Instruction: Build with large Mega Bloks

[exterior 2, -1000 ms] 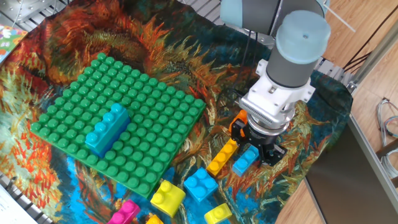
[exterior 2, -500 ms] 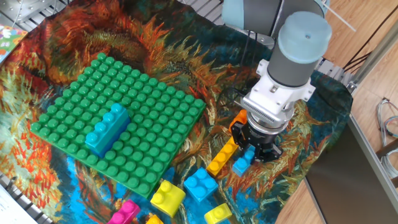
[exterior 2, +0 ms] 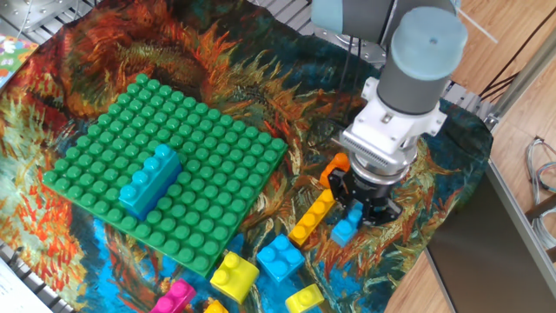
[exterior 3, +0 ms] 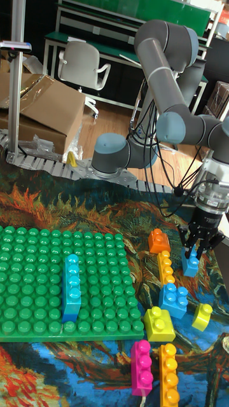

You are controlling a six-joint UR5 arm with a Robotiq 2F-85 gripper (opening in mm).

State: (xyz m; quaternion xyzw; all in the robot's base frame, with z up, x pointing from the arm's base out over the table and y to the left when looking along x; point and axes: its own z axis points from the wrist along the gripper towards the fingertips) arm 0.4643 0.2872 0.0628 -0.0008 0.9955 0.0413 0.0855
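Note:
My gripper (exterior 2: 357, 211) (exterior 3: 193, 250) points down at the cloth's right side, shut on the top of a small blue brick (exterior 2: 345, 230) (exterior 3: 190, 264) whose lower end is at the cloth. Just left of it lie a long orange brick (exterior 2: 311, 217) (exterior 3: 166, 267) and a square orange brick (exterior 2: 335, 164) (exterior 3: 158, 241). A long light blue brick (exterior 2: 149, 179) (exterior 3: 72, 287) is pressed onto the green studded plate (exterior 2: 187, 139) (exterior 3: 32, 273).
Loose bricks lie near the front edge: a blue square (exterior 2: 280, 256) (exterior 3: 173, 299), two yellow ones (exterior 2: 234, 274) (exterior 2: 304, 298), a pink one (exterior 3: 141, 367) and an orange one (exterior 3: 168, 374). A dark flat panel borders the cloth at right.
The fingers have drawn together on the small blue brick, which has shifted slightly and now stands more upright. The arm's wrist stayed at about the same height.

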